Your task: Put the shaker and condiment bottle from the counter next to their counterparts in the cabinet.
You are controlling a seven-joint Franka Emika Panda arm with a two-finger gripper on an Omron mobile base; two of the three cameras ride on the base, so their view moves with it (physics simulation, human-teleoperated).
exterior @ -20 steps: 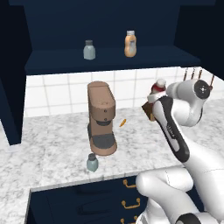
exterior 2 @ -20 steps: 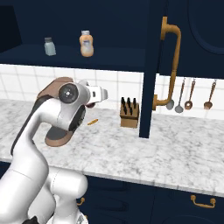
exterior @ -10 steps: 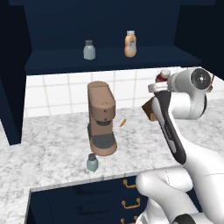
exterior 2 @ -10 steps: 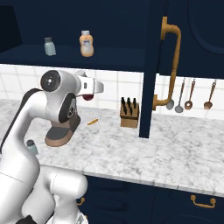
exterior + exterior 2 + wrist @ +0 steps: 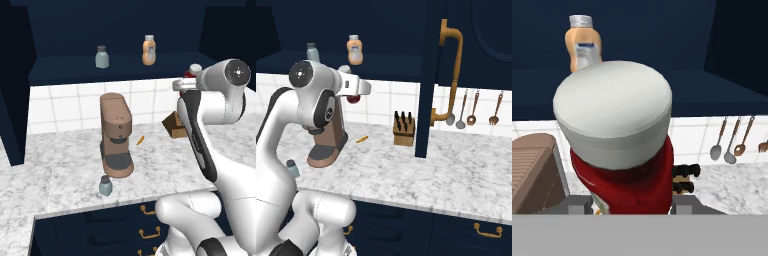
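My gripper (image 5: 186, 85) is shut on the condiment bottle (image 5: 192, 71), a red bottle with a white cap, held in the air above the counter (image 5: 60, 155) just below the cabinet shelf (image 5: 65, 70). Up close in the hand view the condiment bottle (image 5: 624, 170) stands upright between the fingers. Its counterpart, an orange-tan bottle (image 5: 148, 50), stands on the shelf up and left of my hand, also seen as the orange-tan bottle (image 5: 582, 47). A matching shaker (image 5: 102, 56) stands left of it. The shaker (image 5: 105, 185) sits at the counter's front edge.
A brown coffee machine (image 5: 116, 135) stands mid-counter behind the shaker. A knife block (image 5: 404, 129) sits by the tiled wall, with a small orange item (image 5: 361, 139) lying left of it. Hanging utensils (image 5: 472, 107) and a brass cabinet door handle are at the right.
The arm has lifted the condiment bottle higher, from about the coffee machine's top up to near shelf level. Everything else stayed put.
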